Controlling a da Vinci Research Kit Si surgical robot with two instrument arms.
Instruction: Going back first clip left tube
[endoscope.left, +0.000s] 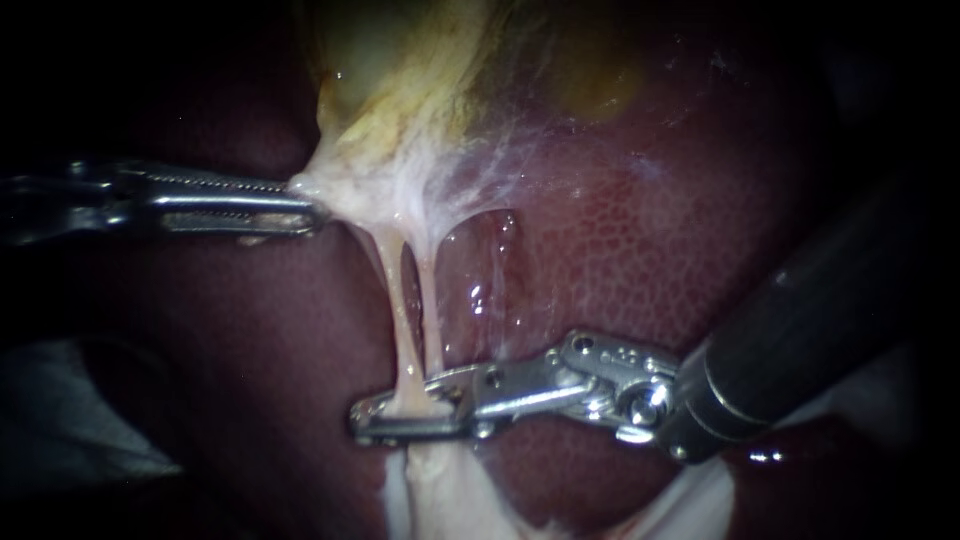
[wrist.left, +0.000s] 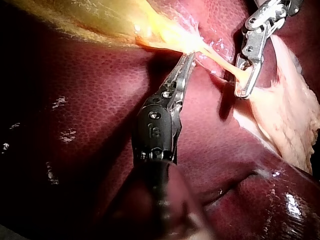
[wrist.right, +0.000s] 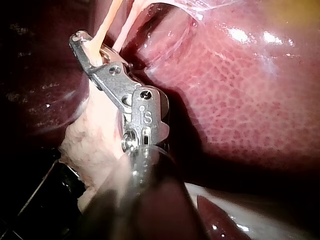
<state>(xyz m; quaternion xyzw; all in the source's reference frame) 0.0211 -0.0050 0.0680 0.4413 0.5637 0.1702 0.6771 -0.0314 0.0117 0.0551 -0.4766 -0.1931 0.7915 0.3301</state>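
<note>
Jaws of your right instrument (endoscope.left: 362, 420) are low in the frame, a little left of centre. The left tube (endoscope.left: 397, 300) passes down between them (whether both jaws touch it cannot be told). Its dark shaft comes in from the right edge and slants down to a bright metal wrist.

The left tube hangs as a thin pale strand from the white tissue at the foot of the gallbladder (endoscope.left: 400, 70), in the upper middle of the frame, down to those jaws. The right tube (endoscope.left: 431, 300) runs just beside it, on its right, and meets the upper jaw farther from the tips.

Your left instrument (endoscope.left: 312, 208) lies level, coming in from the left edge. Its jaws are closed on that white tissue at the foot of the gallbladder, which is stretched toward them.

Dark red liver (endoscope.left: 640, 240) fills the frame behind both tubes. Pale fatty tissue (endoscope.left: 440, 490) spreads at the bottom edge beneath the right instrument's jaws.
</note>
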